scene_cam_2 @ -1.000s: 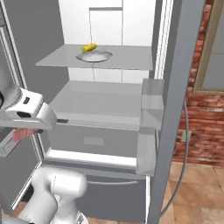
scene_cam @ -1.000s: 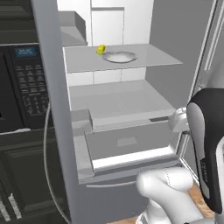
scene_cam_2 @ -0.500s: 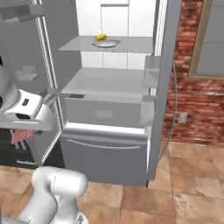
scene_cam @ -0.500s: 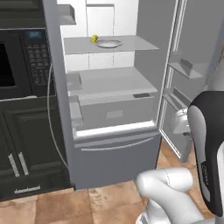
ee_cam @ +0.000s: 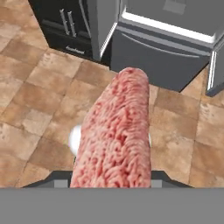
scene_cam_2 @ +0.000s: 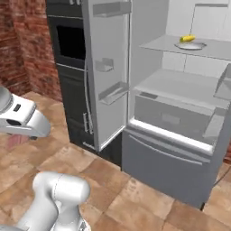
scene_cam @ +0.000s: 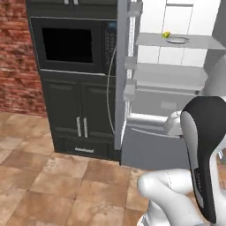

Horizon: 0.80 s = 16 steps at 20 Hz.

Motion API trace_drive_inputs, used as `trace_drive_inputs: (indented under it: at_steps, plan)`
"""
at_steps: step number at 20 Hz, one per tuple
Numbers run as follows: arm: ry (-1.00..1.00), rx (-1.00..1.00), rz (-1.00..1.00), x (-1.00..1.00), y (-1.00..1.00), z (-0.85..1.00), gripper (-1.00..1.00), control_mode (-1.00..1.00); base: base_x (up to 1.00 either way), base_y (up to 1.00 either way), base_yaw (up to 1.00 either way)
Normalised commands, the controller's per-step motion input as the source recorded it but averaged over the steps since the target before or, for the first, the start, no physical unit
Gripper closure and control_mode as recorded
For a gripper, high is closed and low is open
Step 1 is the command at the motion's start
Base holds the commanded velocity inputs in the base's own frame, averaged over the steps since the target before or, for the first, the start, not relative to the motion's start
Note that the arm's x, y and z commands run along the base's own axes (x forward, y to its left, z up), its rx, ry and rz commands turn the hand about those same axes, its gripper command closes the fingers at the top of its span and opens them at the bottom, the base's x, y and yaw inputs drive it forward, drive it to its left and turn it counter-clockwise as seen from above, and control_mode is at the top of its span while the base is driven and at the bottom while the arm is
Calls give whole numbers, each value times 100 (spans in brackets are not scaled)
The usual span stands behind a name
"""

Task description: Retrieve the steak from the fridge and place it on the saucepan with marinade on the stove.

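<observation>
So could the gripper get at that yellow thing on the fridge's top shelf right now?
Probably not as things stand. The gripper is already shut on the steak, out over the floor, away from the fridge. The yellow item sits high and deep inside.

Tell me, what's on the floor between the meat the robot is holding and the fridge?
Nothing. In the hand view, the steak sticks out from the jaws, and just bare brown floor tiles stretch from it to the fridge.
</observation>
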Motion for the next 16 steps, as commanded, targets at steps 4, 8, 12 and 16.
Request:
trace_drive_inputs:
  at_steps: [4, 8, 12, 16]
  plan:
    - [0, 0, 0, 0, 0, 0, 100, 100, -9, 0, 100]
    - [0, 0, 0, 0, 0, 0, 100, 100, -7, 0, 100]
    - [0, 0, 0, 0, 0, 0, 100, 100, -5, 0, 100]
    - [0, 0, 0, 0, 0, 0, 100, 100, -3, 0, 100]
